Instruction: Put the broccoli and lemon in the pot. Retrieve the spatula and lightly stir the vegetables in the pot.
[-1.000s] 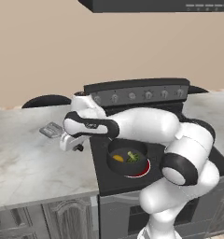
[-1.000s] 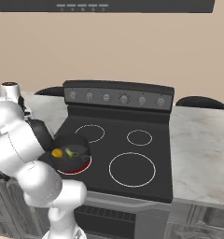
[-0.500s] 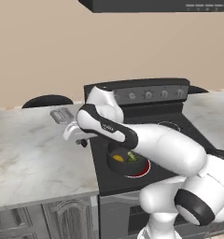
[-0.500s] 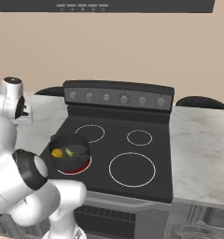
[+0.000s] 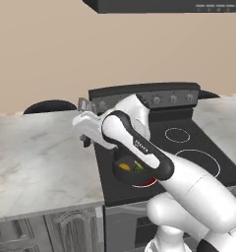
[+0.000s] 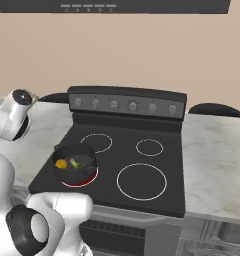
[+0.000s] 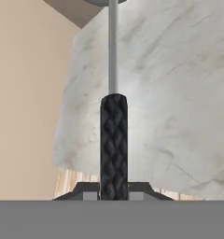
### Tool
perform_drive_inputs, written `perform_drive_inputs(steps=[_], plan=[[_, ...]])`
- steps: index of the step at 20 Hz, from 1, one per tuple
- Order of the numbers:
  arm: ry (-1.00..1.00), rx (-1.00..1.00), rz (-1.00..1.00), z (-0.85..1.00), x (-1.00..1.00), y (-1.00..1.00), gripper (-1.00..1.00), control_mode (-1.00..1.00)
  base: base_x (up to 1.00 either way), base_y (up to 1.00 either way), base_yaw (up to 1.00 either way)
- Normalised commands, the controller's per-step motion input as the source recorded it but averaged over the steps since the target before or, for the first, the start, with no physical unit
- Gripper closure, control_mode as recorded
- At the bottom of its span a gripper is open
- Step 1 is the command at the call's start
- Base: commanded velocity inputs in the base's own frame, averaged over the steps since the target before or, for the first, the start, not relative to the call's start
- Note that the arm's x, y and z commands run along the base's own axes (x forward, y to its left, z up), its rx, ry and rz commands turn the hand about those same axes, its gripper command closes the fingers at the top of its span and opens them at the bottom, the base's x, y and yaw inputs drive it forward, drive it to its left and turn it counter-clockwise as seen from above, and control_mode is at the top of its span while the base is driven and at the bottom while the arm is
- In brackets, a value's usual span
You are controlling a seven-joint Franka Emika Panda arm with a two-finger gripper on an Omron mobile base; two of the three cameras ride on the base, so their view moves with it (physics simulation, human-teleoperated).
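Black stove [image 6: 142,150], one pot [image 6: 75,165], one lemon [image 6: 61,163], one broccoli [image 6: 76,163], pincer [image 7: 114,195] clamping one spatula [image 7: 113,140].

Even, soft rendered light is seen across all views, and no hard glare is noted. No shadow is cast on the marble bench [image 5: 36,157] beneath the arm. Slightly coarse, pixelled edges are shown throughout. In the hand view, the spatula [image 7: 113,140] handle between the jaws is rendered sharp, its weave crisp.
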Motion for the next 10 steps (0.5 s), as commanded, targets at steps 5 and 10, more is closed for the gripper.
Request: perform_drive_inputs(steps=[5,10], plan=[[0.17,0.65,-0.36,0.49,-0.36,0.00,1.00,-1.00,0.00,0.00,0.00],[0.31,0.61,-0.26,0.56,-0.14,0.00,1.00,-1.00,0.00,0.00,0.00]])
